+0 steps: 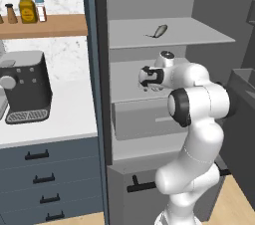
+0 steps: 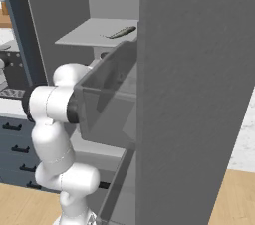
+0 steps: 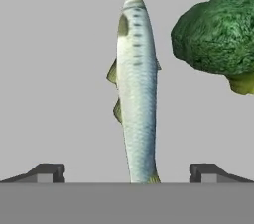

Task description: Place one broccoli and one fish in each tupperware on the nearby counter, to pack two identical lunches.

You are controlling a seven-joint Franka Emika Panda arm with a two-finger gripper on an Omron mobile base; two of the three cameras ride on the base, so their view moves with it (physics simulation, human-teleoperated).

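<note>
**Fish lies between spread fingers inside the fridge**

No writing is readable on any item. In the hand view a silvery fish [image 3: 136, 89] lies lengthwise on a grey shelf [image 3: 59, 69], its tail end centred between the fingers [image 3: 127, 172], which stand wide apart and touch nothing. Beside the fish, toward that view's upper right, a broccoli [image 3: 218, 34] is cut off by the edge. Another fish [image 1: 159, 31] lies on the higher shelf. The open fridge door [image 2: 194, 94] hides the wrist in the right base view
</note>
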